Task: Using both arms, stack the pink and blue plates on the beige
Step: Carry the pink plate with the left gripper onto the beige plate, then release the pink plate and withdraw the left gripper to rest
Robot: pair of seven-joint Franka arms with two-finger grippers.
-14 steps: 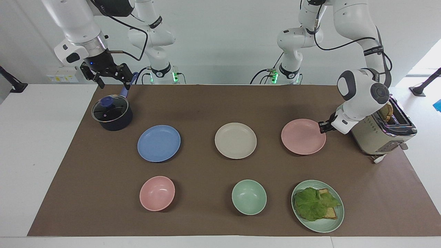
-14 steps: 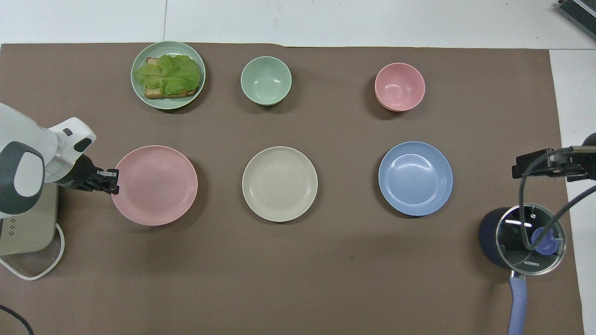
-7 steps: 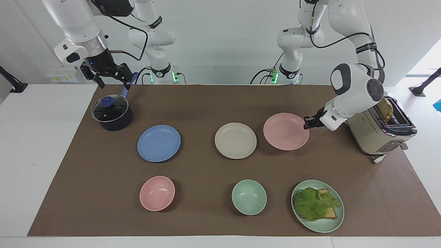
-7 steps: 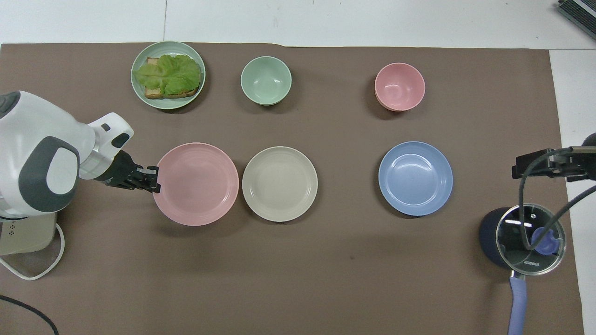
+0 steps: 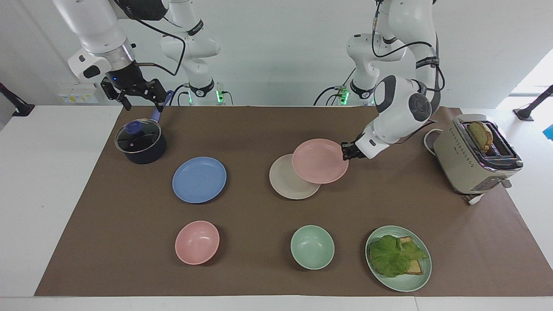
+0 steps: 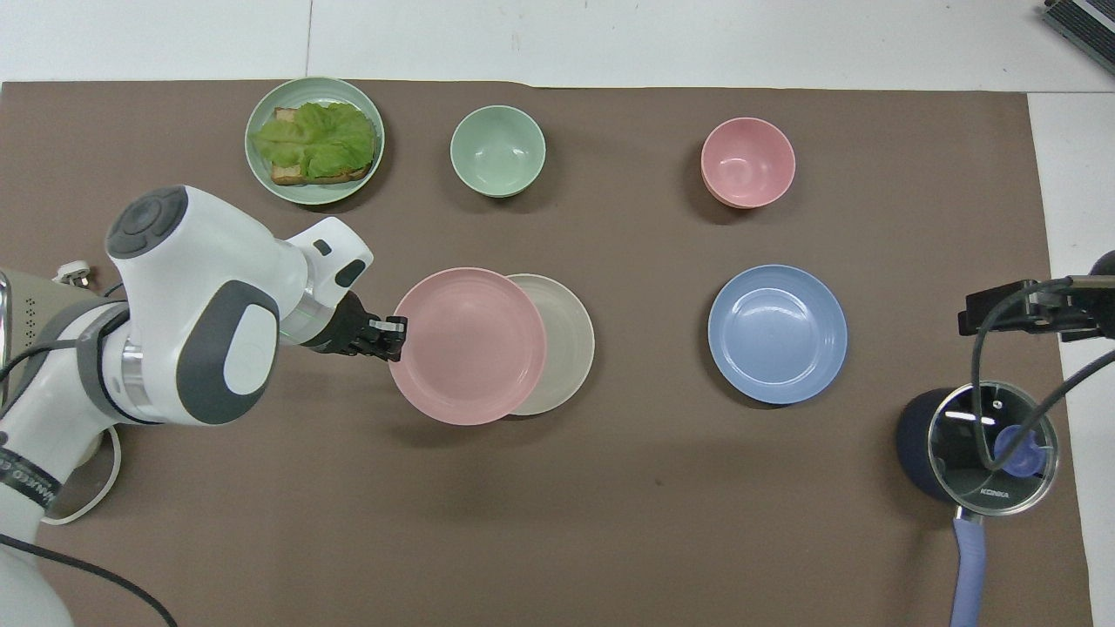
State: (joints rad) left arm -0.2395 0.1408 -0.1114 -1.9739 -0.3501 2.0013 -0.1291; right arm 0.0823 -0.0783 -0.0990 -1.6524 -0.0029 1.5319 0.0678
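Since a second ago the pink plate (image 5: pixel 320 160) has travelled from beside the toaster (image 5: pixel 475 155) to overlap the beige plate (image 5: pixel 288 183), its rim pinched by the left gripper (image 5: pixel 345 152). Centre it before release (it sits off-centre). Right gripper (image 5: pixel 135 93) waits open above the pot (image 5: pixel 140 143); the blue plate (image 5: pixel 199 179) lies untouched, farther out than the pot.

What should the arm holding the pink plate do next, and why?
Probably keep carrying it a little more toward the right arm's end, then lower it. The left gripper holds the round pale pink plastic plate by its rim, and it covers only part of the round cream-beige plate, so it isn't centred yet.
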